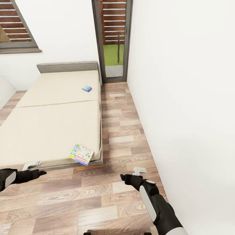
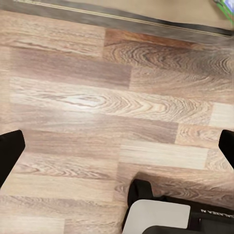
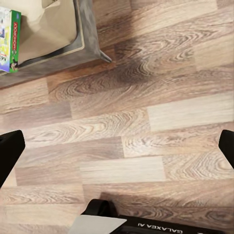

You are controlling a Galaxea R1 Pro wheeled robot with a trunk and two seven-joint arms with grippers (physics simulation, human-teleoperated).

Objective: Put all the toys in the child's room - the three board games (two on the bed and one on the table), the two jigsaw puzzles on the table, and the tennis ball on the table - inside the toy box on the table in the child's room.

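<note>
Two board games lie on the bed (image 1: 49, 124). A small blue one (image 1: 86, 88) sits far up the beige mattress near the headboard. A larger colourfully printed one (image 1: 81, 154) rests at the near right corner, slightly over the edge; its green edge also appears in the right wrist view (image 3: 9, 41) and as a sliver in the left wrist view (image 2: 224, 5). My left gripper (image 1: 32, 165) hovers open over the floor by the bed's near edge, left of that game. My right gripper (image 1: 140, 170) is open above the floor, right of the bed corner. Both hold nothing.
A white wall (image 1: 182, 98) runs along the right, leaving a wood-plank aisle (image 1: 120, 130) between it and the bed. A tall narrow glazed door (image 1: 112, 39) closes the aisle's far end. The robot's base (image 2: 161, 214) shows under the wrist cameras.
</note>
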